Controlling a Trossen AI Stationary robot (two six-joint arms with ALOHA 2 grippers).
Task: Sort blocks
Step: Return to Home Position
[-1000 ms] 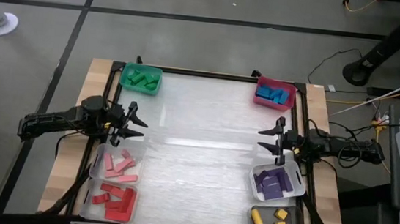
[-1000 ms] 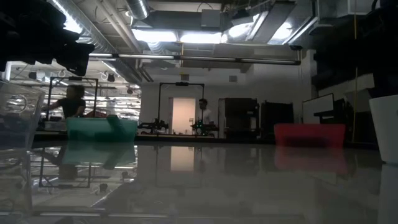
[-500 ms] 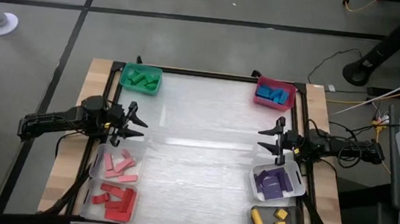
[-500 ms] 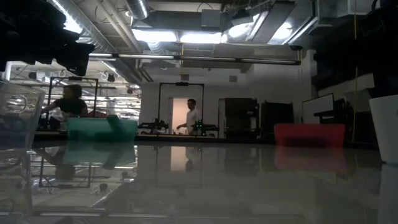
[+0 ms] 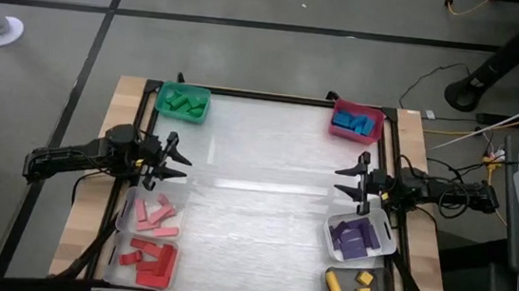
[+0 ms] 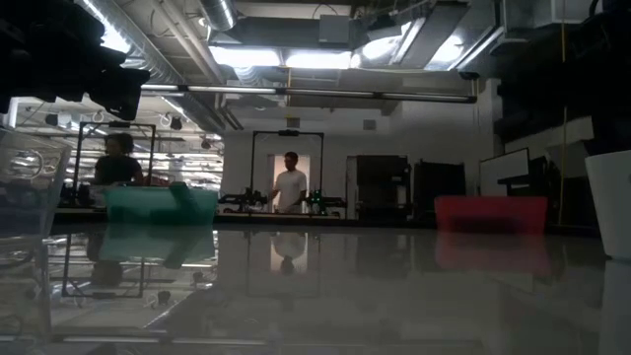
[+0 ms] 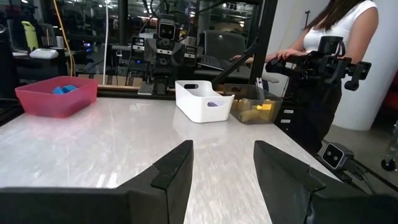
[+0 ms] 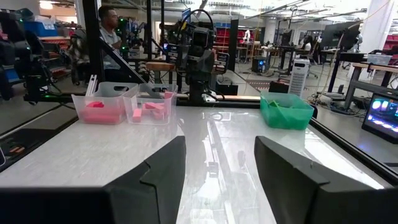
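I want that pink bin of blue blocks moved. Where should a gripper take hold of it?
Likely from above, jaws straddling one thin wall at the rim: the pink bin is an open tub, and its blue blocks lie low inside. The right gripper is nearer.

The table (image 5: 264,194) is bare through its whole middle, leaving a wide lane from the far edge to the near edge. Obstacles stand only along the sides. A green bin (image 5: 161,100) fills the far-left corner and a pink bin (image 5: 359,107) the far-right corner. A clear bin (image 5: 123,218) and a second clear bin (image 5: 115,261) line the left edge down to the near-left corner. A white bin (image 5: 386,242) and a grey bin (image 5: 328,272) line the right edge. At mid-edge the left gripper (image 5: 185,168) and right gripper (image 5: 338,182), fingers spread, jut inward, well apart.
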